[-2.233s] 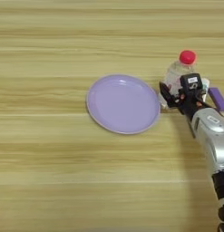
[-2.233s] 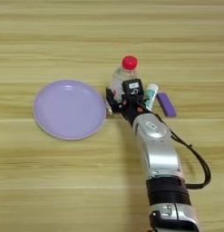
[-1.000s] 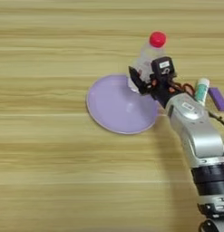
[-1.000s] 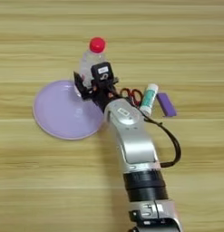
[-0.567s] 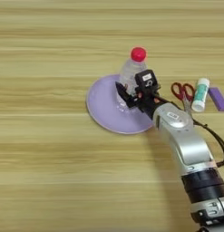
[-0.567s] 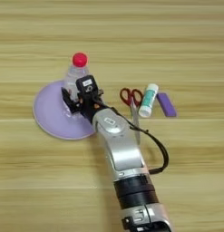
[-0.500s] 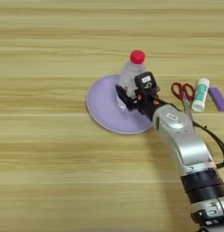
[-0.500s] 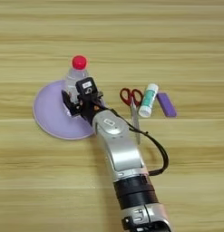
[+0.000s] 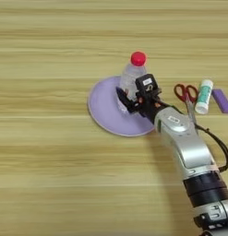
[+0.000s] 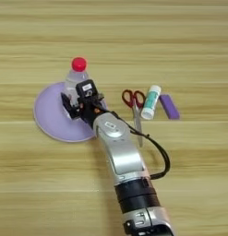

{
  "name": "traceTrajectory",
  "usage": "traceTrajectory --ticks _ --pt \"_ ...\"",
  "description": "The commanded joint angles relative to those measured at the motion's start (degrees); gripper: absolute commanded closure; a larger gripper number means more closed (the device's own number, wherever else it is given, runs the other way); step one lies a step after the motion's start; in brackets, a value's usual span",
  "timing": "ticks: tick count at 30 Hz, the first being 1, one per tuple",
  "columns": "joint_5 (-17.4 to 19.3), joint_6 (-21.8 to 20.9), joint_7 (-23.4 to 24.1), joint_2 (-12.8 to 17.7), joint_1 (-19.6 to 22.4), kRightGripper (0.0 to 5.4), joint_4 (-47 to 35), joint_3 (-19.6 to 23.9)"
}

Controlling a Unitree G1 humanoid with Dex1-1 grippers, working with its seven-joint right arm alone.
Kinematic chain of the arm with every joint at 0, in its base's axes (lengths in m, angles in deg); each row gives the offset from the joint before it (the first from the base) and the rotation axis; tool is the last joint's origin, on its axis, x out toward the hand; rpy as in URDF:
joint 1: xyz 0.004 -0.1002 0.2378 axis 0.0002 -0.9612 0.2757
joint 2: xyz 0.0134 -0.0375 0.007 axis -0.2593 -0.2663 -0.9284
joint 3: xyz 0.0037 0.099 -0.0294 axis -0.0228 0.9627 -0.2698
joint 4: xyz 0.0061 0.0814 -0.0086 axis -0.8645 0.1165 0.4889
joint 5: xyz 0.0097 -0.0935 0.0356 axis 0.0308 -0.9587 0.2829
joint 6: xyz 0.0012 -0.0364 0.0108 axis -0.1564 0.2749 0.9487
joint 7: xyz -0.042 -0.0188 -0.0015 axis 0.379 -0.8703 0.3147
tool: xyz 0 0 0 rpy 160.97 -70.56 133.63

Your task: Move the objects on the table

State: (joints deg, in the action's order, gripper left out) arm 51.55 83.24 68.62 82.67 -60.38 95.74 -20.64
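A clear plastic bottle (image 9: pixel 132 76) with a red cap stands upright over the round lavender plate (image 9: pixel 106 113); its base is hidden behind my fingers, so I cannot tell whether it rests on the plate. My right gripper (image 9: pixel 129 97) is opening around the bottle's lower body, black fingers on either side. The silver forearm runs from the bottom right. To the right lie red-handled scissors (image 9: pixel 186 94), a white-and-green glue stick (image 9: pixel 203 96) and a small dark purple block (image 9: pixel 222 100) in a row on the table (image 9: pixel 51 175).
The scissors' blades (image 10: pixel 137 126) point toward the near side, close beside my forearm (image 10: pixel 117 152). A black cable (image 10: pixel 159 159) loops off the arm's right side.
My gripper has carried the bottle leftward from beside the scissors and glue stick to over the plate. In the last half second it barely moved.
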Motion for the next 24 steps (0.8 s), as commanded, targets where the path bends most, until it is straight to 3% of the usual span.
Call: traceTrajectory --ticks 1,12,24 --pt "-0.34 -2.45 0.44 0.13 3.85 1.23 -2.43 0.18" --pt "-0.36 -2.07 0.18 0.62 2.65 0.07 -4.03 0.59" --pt "-0.21 -1.25 0.01 1.21 -0.47 0.03 -7.33 0.77"
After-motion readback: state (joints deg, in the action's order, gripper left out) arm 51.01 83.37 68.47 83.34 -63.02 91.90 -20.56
